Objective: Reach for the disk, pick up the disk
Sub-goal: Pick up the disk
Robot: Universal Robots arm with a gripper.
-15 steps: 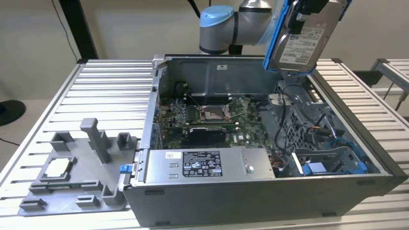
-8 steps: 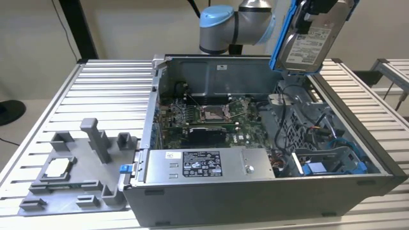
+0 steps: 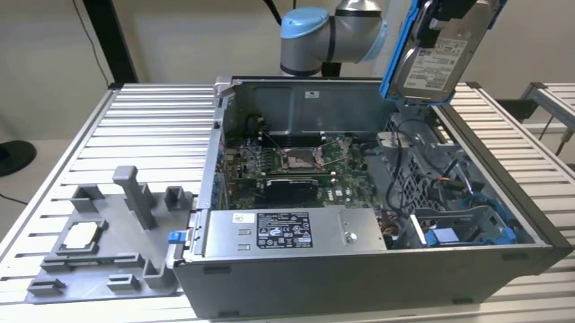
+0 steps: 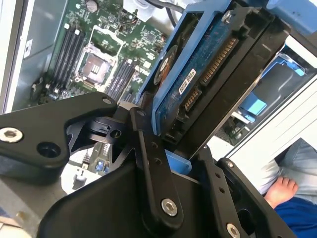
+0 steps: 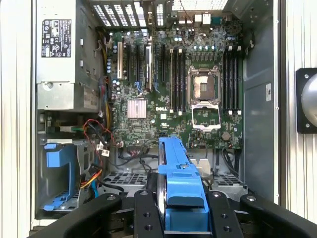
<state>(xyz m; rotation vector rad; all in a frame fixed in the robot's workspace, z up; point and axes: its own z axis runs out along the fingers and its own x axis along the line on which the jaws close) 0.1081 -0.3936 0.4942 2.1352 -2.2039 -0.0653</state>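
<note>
My gripper (image 4: pixel 171 144): pressed together on the disk; in both wrist views my black fingers (image 5: pixel 148 213) sit either side of its blue frame with the drive wedged between them.
Disk (image 3: pixel 437 57): held up in the air, well above the open computer case (image 3: pixel 503 262), hanging edge-down and slightly tilted, white label facing the exterior view's front.
Disk, from my wrist: in the second wrist view its underside (image 4: pixel 198 74) runs away from my fingers, connector edge exposed; in the first wrist view I see the blue frame (image 5: pixel 179 183) end-on, straight ahead of my palm.
Handling: I judge it stiff and fairly heavy for its bulk, metal-bodied, and no friend of knocks or drops.
Where to hold: across the flat faces near one end, pads on frame and casing, clear of the connector pins and circuit board. The smooth plastic frame looks slippery, so a firm, square pinch matters.
Below me: the motherboard (image 5: pixel 198 99) with its empty processor socket, cables and a blue bay (image 5: pixel 59 173), all well apart from the disk.
Surface: a ribbed metal table (image 3: pixel 153 128) carries the case; a grey fixture plate (image 3: pixel 99 249) lies beside the case.
Room: pale wall behind, a person's bare foot (image 4: pixel 282 191) off past my fingers.
</note>
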